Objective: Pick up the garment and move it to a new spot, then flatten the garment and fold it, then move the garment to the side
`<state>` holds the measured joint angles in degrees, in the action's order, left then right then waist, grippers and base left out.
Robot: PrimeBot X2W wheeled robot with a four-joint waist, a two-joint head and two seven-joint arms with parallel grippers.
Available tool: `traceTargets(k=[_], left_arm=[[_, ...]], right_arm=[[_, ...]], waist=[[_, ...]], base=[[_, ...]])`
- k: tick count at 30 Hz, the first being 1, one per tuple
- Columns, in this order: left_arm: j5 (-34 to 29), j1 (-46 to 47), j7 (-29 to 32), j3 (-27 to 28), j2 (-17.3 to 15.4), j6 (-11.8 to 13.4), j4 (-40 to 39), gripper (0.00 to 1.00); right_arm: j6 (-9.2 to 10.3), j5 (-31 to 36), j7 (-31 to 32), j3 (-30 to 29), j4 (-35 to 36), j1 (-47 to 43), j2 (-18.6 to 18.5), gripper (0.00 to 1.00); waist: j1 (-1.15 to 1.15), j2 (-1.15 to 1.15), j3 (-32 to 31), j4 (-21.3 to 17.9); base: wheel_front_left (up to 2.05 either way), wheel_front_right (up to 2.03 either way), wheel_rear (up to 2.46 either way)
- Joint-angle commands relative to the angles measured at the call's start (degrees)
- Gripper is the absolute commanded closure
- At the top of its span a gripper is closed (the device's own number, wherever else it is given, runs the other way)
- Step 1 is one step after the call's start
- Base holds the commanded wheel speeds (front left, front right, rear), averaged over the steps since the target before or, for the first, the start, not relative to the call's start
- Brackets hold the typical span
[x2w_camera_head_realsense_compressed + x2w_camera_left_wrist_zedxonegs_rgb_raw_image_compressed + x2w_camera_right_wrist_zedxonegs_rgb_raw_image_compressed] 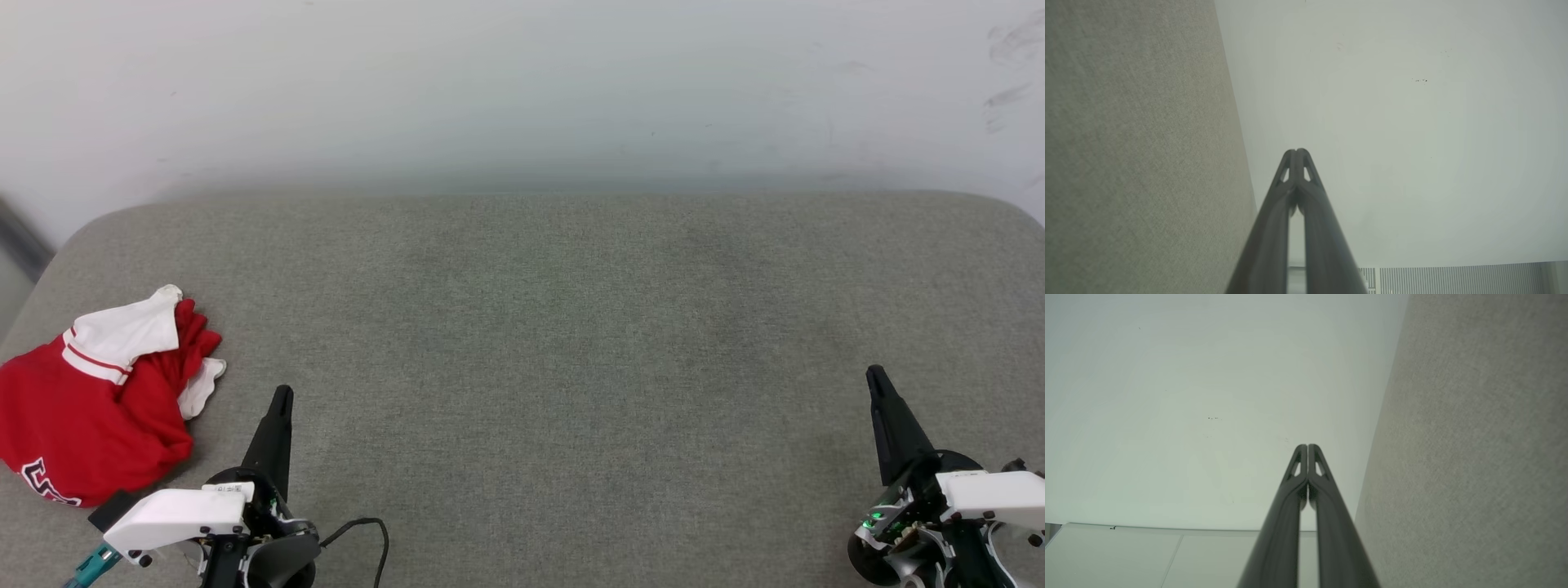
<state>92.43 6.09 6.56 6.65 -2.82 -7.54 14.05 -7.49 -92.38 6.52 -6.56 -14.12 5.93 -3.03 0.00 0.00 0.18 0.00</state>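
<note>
The garment (82, 400), a red jersey with white sleeves and striped trim, lies crumpled at the left edge of the grey fabric surface (539, 327). Dark white-outlined lettering shows at its lower left. My left gripper (282, 396) is just right of the garment, fingers pressed together and empty, apart from the cloth. In the left wrist view the same gripper (1296, 152) shows its tips touching. My right gripper (875, 376) sits at the lower right, shut and empty, and its tips also meet in the right wrist view (1307, 446).
A pale wall (522, 82) rises behind the cushioned surface. A black cable (367, 531) loops beside my left wrist. The surface's rounded left corner (73, 237) falls away toward a dark strip.
</note>
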Motion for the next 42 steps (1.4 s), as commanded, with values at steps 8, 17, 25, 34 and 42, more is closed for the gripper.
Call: traceTargets(k=[8, 17, 25, 34, 42], left_arm=[[-0.1, 0.3, 0.1, 0.1, 0.1, -0.1, 0.0, 1.0], [-0.1, 0.3, 0.1, 0.1, 0.1, -0.1, 0.0, 1.0], [-0.1, 0.3, 0.1, 0.1, 0.1, -0.1, 0.0, 1.0], [0.0, 0.3, 0.1, 0.1, 0.1, -0.1, 0.0, 1.0], [-0.1, -0.3, -0.4, -0.6, 0.1, 0.0, 0.5, 0.0]], right_arm=[[0.0, -0.1, 0.0, 0.0, -0.1, 0.6, 0.3, 1.0], [0.0, -0.1, 0.0, 0.0, -0.1, 0.6, 0.3, 1.0], [0.0, -0.1, 0.0, 0.0, -0.1, 0.6, 0.3, 1.0], [0.0, -0.1, 0.0, 0.0, -0.1, 0.6, 0.3, 1.0], [0.0, 0.1, -0.4, 0.2, -0.3, -0.5, 0.0, 0.0]], waist=[[0.0, 0.0, 0.0, 0.0], [0.0, 0.0, 0.0, 0.0], [0.0, 0.0, 0.0, 0.0], [0.0, 0.0, 0.0, 0.0], [0.0, 0.0, 0.0, 0.0]], base=[[0.0, 0.0, 0.0], [0.0, 0.0, 0.0], [0.0, 0.0, 0.0], [0.0, 0.0, 0.0], [0.0, 0.0, 0.0]])
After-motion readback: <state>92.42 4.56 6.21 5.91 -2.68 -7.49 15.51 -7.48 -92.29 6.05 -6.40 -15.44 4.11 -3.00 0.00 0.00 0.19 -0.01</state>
